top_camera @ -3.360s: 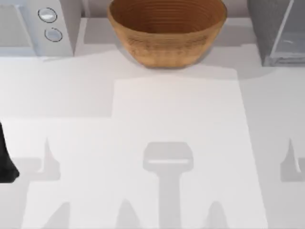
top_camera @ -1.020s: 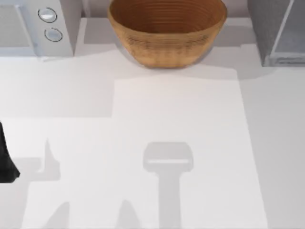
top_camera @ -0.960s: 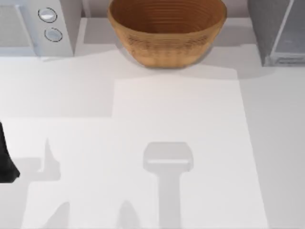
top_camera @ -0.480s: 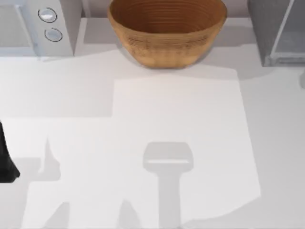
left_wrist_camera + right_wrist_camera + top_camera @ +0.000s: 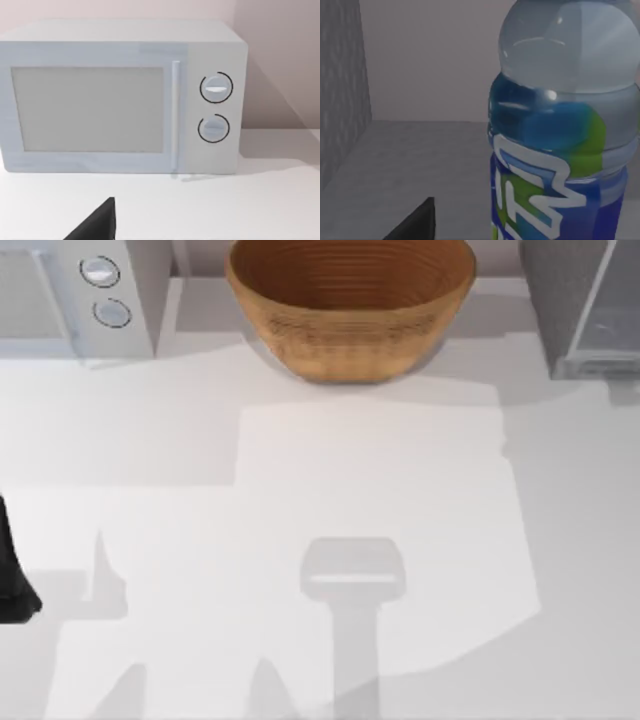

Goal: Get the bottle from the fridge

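The bottle (image 5: 560, 135) stands upright inside the fridge (image 5: 580, 305), close before the right arm's camera and not yet grasped or lifted out as far as I can judge; I cannot tell either arm's jaws' state.

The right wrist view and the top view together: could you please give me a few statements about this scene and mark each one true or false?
1. The bottle stands upright close to the right wrist camera. True.
2. The bottle's label is red and yellow. False: it is blue, green and white.
3. The wicker basket sits between the microwave and the fridge. True.
4. The microwave has three dials. False: the left wrist view shows two.
5. The bottle lies in the basket. False: it stands on a grey speckled surface.
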Tool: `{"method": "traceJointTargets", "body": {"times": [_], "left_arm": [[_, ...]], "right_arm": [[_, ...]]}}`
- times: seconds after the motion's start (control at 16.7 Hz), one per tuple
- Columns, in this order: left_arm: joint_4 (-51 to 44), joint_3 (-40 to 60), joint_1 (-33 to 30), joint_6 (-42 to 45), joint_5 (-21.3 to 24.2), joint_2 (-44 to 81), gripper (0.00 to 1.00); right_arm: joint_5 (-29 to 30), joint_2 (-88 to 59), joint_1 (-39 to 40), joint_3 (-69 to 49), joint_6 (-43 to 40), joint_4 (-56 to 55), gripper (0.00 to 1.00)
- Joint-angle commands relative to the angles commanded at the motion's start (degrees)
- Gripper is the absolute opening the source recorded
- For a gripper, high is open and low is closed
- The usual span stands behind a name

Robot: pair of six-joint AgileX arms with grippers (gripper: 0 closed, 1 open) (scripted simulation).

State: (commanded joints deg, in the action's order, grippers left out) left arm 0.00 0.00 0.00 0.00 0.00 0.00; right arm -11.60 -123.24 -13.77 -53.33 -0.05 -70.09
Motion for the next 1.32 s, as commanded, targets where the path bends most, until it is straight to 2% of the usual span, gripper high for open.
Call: {"method": "traceJointTargets", "body": {"times": [0.18,0.54,0.84,1.32], "left_arm": [[0.0,0.0,0.0,0.0,0.0,0.0,1.0],[0.0,0.0,0.0,0.0,0.0,0.0,1.0],[0.0,0.0,0.0,0.0,0.0,0.0,1.0],[0.0,0.0,0.0,0.0,0.0,0.0,1.0]], "right_arm": [[0.24,-1.51,0.34,-2.37,-0.04,1.3,1.0],[1.67,-7.85,1.7,-15.66,-0.08,7.86,1.0],[1.83,-8.44,1.86,-16.69,-0.1,8.55,1.0],[1.83,-8.44,1.86,-16.69,-0.1,8.55,0.4]]}}
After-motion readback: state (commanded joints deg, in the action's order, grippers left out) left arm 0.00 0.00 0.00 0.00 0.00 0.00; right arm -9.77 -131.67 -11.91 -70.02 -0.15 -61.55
